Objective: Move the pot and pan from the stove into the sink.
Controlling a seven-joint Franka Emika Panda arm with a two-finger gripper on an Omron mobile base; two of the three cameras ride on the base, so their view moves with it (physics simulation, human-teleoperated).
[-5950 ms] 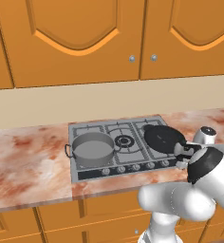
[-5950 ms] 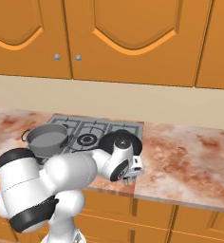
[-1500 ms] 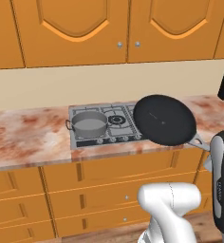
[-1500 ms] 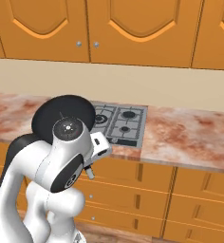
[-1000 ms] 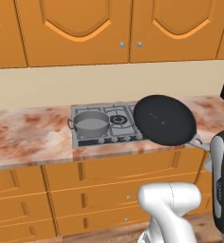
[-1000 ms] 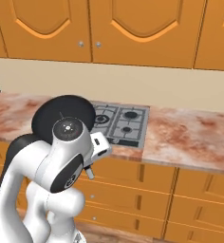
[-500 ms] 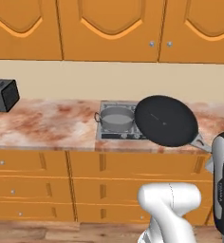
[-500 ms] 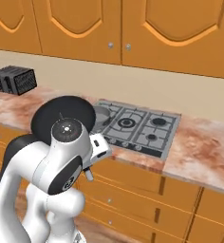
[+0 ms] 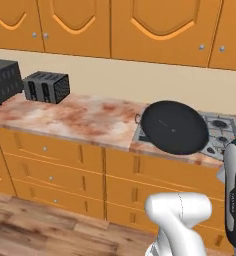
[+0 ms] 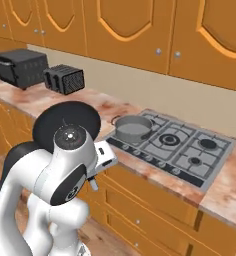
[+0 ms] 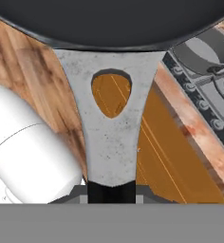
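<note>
Flat round black frying pan [image 9: 174, 127]: carried clear of the silver-grey gas stove [image 10: 177, 145], my jaws clenched on its long grey handle [image 11: 112, 137]. Base had backed away from the bench [image 9: 75, 116] and turned left; toasters newly in view. Low grey metal pot [image 10: 133, 128]: on its burner.

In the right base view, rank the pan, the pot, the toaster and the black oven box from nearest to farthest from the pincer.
1. pan: held by its handle in the pincer, off the counter's front.
2. pot: on the stove's left burner.
3. toaster: on the counter by the wall.
4. black oven box: just past the toaster, far left.
</note>
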